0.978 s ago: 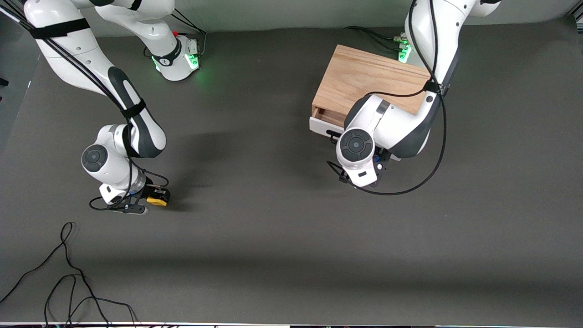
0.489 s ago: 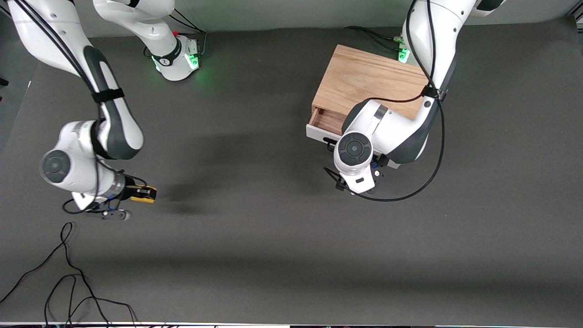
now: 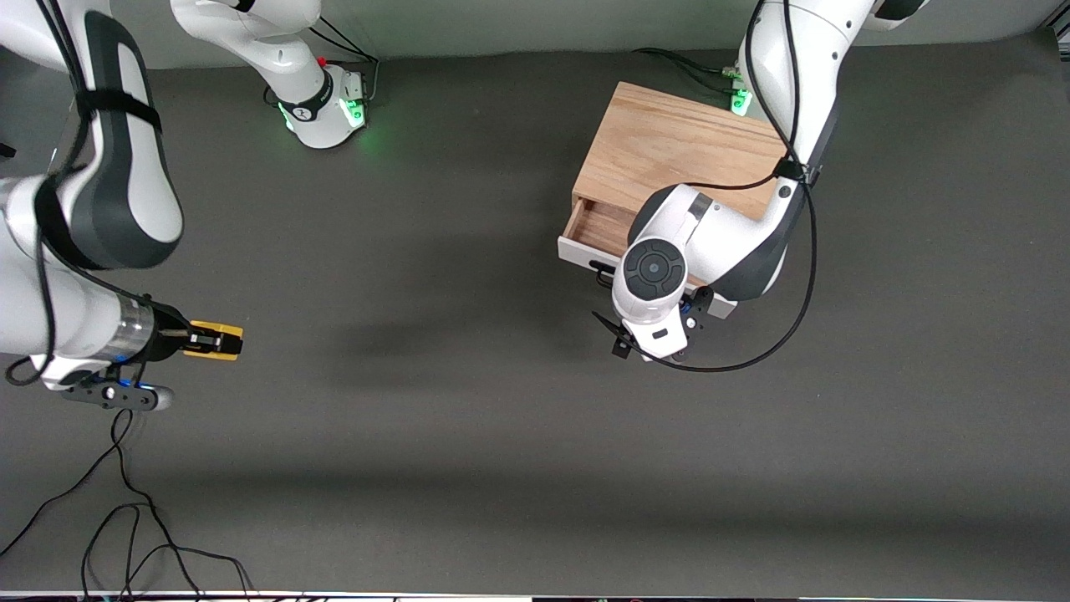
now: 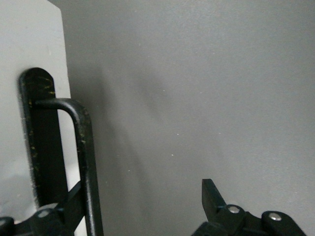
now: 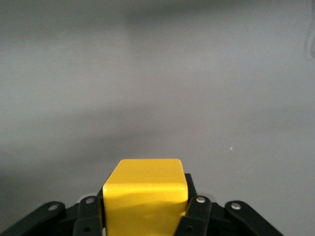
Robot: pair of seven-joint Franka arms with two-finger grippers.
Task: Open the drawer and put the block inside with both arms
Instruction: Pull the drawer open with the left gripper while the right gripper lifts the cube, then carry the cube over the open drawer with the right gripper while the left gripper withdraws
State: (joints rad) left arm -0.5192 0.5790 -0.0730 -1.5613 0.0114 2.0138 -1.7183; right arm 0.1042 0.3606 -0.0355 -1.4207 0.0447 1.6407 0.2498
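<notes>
The light oak cabinet [image 3: 677, 150] stands toward the left arm's end of the table. Its drawer [image 3: 595, 227] is partly pulled out, showing wood inside above the white front panel [image 3: 575, 250]. My left gripper [image 4: 142, 194] is open at the drawer's front, and the black bar handle [image 4: 84, 162] runs between its fingers, close to one of them. In the front view the left wrist [image 3: 656, 276] hides this gripper. My right gripper [image 3: 205, 341] is shut on the yellow block [image 3: 221, 341] and holds it above the mat at the right arm's end. The block fills the jaws in the right wrist view [image 5: 145, 189].
Loose black cables [image 3: 125, 518] lie on the mat near the front camera at the right arm's end. The left arm's cable [image 3: 769, 334] loops beside the drawer front. The right arm's green-lit base [image 3: 322, 109] stands at the table's back edge.
My right gripper has lifted the yellow block off the mat and carried it toward the right arm's end. The drawer has slid farther out with the left gripper at its handle.
</notes>
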